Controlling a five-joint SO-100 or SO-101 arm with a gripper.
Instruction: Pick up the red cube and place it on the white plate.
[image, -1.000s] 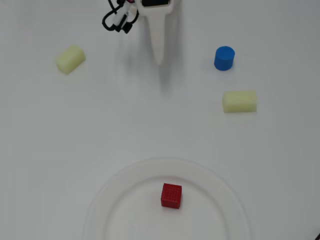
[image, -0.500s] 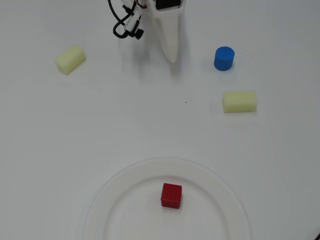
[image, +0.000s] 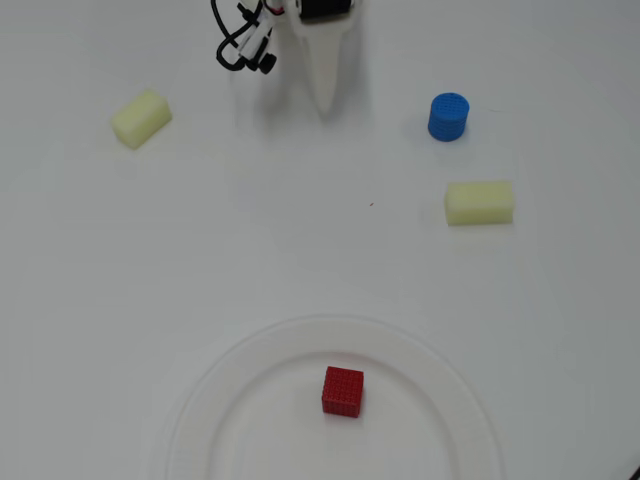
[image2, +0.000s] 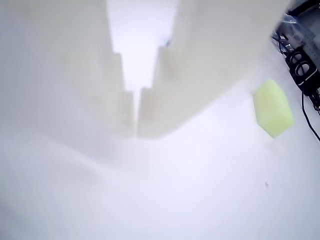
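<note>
The red cube (image: 343, 391) rests near the middle of the white plate (image: 230, 400) at the bottom of the overhead view. My gripper (image: 325, 100) is far from it, at the top centre, a white tapered shape pointing down the picture. In the wrist view its two white fingers (image2: 65, 85) fill the upper frame with their tips pressed together at the gripper (image2: 135, 130), shut with nothing between them. Neither cube nor plate shows in the wrist view.
A blue ridged cylinder (image: 448, 116) stands at the upper right, with a pale yellow block (image: 479, 202) below it. Another pale yellow block (image: 141, 118) lies at the upper left; the first one also shows in the wrist view (image2: 272, 108). Black cables (image: 245, 40) hang beside the arm.
The gripper swung right and then drew back toward the top edge of the overhead view. The red cube stayed still on the plate.
</note>
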